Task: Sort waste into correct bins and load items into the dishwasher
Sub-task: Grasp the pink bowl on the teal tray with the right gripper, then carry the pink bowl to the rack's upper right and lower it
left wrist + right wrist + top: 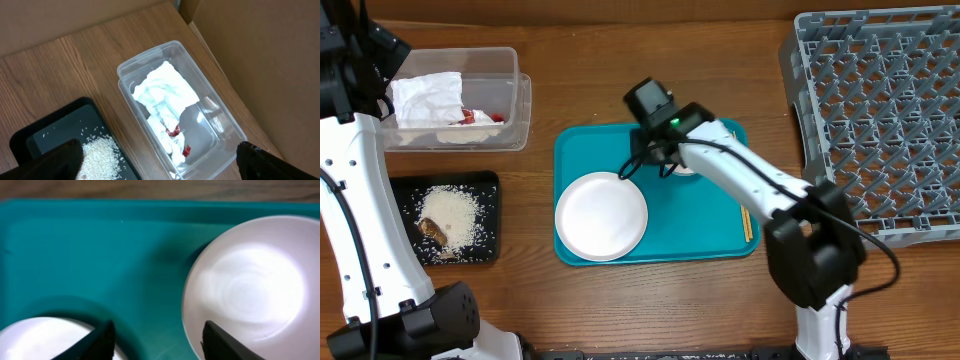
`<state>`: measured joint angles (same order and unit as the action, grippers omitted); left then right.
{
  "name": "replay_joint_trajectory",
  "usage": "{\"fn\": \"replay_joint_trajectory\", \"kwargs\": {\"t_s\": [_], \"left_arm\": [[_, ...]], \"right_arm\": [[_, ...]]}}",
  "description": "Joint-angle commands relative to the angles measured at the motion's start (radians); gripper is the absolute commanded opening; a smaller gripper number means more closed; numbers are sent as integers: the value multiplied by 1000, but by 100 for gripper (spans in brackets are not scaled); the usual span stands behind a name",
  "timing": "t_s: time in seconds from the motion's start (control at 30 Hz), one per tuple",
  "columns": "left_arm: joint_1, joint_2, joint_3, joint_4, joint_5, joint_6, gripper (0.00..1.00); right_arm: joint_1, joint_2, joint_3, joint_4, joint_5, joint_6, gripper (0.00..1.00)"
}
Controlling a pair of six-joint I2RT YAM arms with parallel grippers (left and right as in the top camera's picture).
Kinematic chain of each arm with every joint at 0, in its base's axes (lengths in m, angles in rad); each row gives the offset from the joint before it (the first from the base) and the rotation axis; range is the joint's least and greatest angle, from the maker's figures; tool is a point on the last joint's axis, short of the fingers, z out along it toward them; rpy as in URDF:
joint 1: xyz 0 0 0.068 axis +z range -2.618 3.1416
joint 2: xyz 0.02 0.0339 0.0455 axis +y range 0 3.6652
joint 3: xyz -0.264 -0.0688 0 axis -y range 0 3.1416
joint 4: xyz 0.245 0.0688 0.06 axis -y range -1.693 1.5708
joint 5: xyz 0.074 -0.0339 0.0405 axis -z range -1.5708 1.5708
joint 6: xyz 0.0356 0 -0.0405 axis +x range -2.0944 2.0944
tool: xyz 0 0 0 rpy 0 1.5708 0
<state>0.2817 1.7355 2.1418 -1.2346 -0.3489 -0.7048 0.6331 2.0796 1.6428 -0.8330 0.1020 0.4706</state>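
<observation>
Right pincer gapes astride bowl rim, left pincer released; napkin, rice binned; rack bare, plate waiting.

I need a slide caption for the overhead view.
Right arm over the teal tray near a white plate; napkin in the clear tub, rice on the black tray.

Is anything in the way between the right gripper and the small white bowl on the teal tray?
Nothing visible does. In the right wrist view the right gripper hangs open over bare teal tray, with the small white bowl close beside it; the white plate lies on the other side.
</observation>
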Motion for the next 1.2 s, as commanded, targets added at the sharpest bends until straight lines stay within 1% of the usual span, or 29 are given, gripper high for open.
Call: {"fn": "replay_joint_trajectory", "kwargs": {"t_s": [0.0,0.23,0.3,0.33,0.37,0.4,0.5,0.57,0.63,0.67,0.83,0.97,1.07,1.17], "left_arm": [[-1,5,2,0,-17,-6,100],[-1,5,2,0,-17,-6,100],[-1,5,2,0,-17,-6,100],[0,5,2,0,-17,-6,100],[-1,5,2,0,-17,-6,100],[-1,5,2,0,-17,-6,100],[-1,5,2,0,-17,-6,100],[-1,5,2,0,-17,-6,100],[-1,5,2,0,-17,-6,100],[-1,5,2,0,-17,-6,100],[-1,5,2,0,-17,-6,100],[-1,5,2,0,-17,-6,100],[-1,5,2,0,-17,-6,100],[-1,5,2,0,-17,-6,100]], "right_arm": [[29,42,-4,2,92,40,56],[56,89,-4,-13,169,43,56],[56,88,-3,-13,171,43,48],[56,88,1,-17,171,43,43],[56,88,6,-26,171,43,35],[56,88,14,-38,172,43,30],[52,88,80,-112,196,42,29],[52,88,154,-185,254,37,21],[52,88,241,-259,328,31,5],[52,88,277,-284,354,30,4],[15,88,511,-406,376,-35,4],[-83,86,708,-471,365,-99,4],[-215,86,844,-491,340,-113,4],[-414,86,931,-468,159,-145,4]]}}
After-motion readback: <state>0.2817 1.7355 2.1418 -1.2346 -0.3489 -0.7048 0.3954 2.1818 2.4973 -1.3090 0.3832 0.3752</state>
